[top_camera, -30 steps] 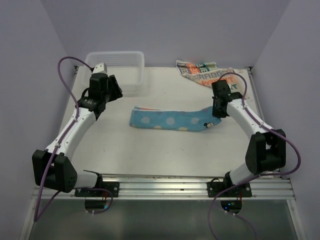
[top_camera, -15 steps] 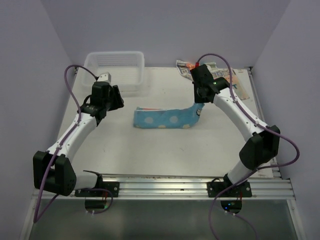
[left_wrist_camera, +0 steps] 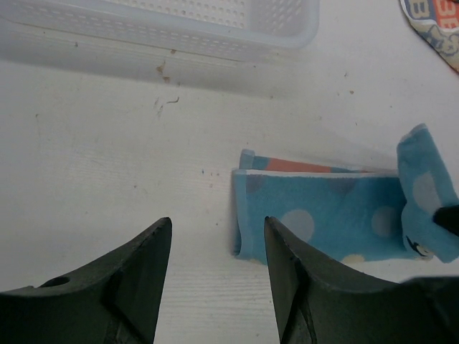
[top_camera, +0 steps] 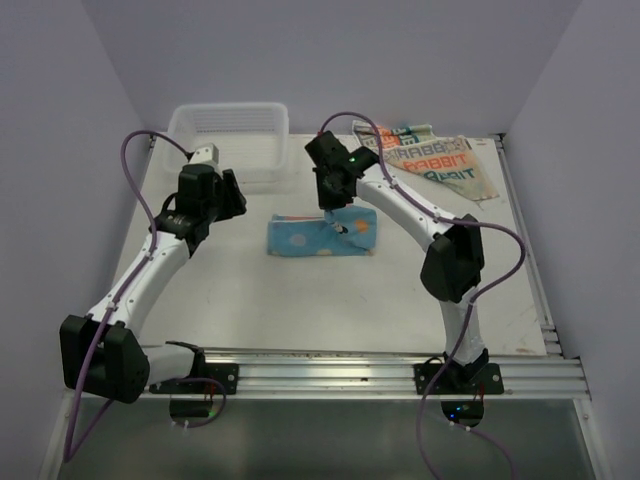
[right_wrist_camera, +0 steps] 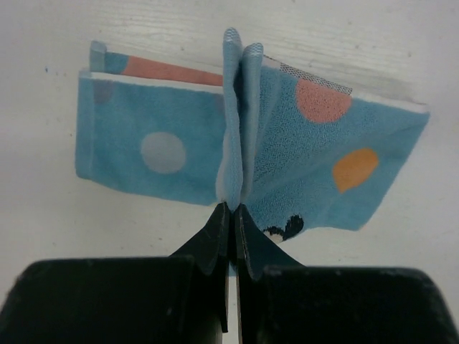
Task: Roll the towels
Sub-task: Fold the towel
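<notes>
The light blue polka-dot towel (top_camera: 305, 236) lies in the middle of the table, its right end folded over toward the left. My right gripper (top_camera: 338, 220) is shut on that lifted end and pinches a fold of it (right_wrist_camera: 233, 143) above the flat part. The same towel shows in the left wrist view (left_wrist_camera: 323, 218). My left gripper (left_wrist_camera: 217, 236) is open and empty, hovering left of the towel's left edge. It also shows in the top view (top_camera: 232, 200). The cream "RABBIT" towel (top_camera: 435, 160) lies flat at the back right.
A white slatted basket (top_camera: 232, 135) stands at the back left, just beyond my left gripper. Purple walls close in the table on three sides. A metal rail (top_camera: 330, 372) runs along the near edge.
My right gripper has swung left across the table with the blue towel's right end, folding the towel over itself and shortening it. The left arm has barely moved.
</notes>
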